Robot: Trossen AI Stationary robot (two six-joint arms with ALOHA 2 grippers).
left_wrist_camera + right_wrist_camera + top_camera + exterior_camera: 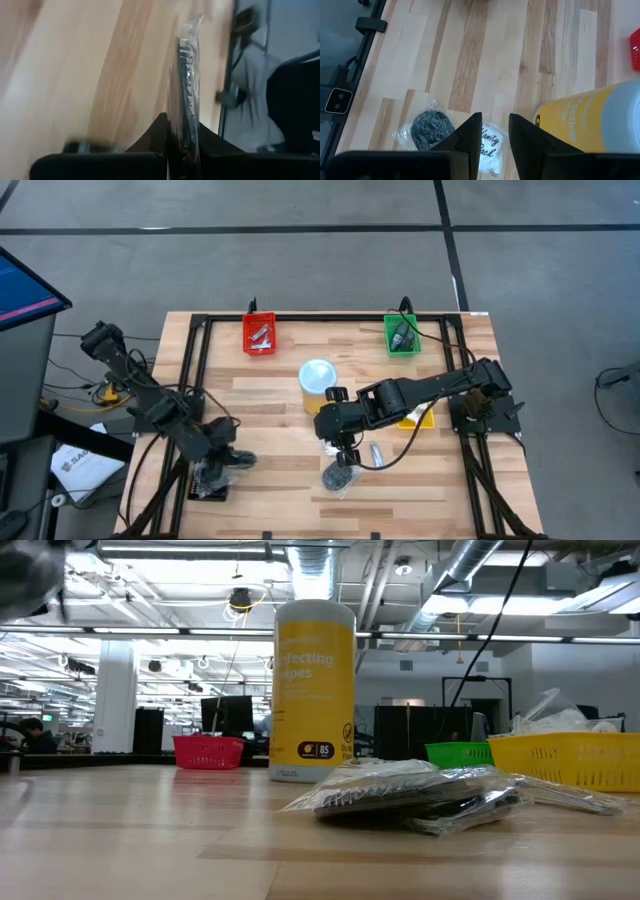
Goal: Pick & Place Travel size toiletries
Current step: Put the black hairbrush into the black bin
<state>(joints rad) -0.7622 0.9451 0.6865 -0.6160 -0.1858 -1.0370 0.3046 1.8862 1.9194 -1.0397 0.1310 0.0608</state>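
The right gripper [495, 132] hovers over mid-tabletop [280, 460], its fingers [470, 135] slightly parted and empty above a white sachet [490, 147]. At the sachet's 9 o'clock in the right wrist view lies a dark round bundle [430, 130] in a clear bag; the yellow tub [318, 380] stands near. The left gripper [182, 145], at the tabletop's 7 o'clock (high view), has its fingers closed on what seems a bagged dark item [186, 80].

Glossy clear-plastic bag [426, 131] (crinkled) on matt wooden table [485, 60].
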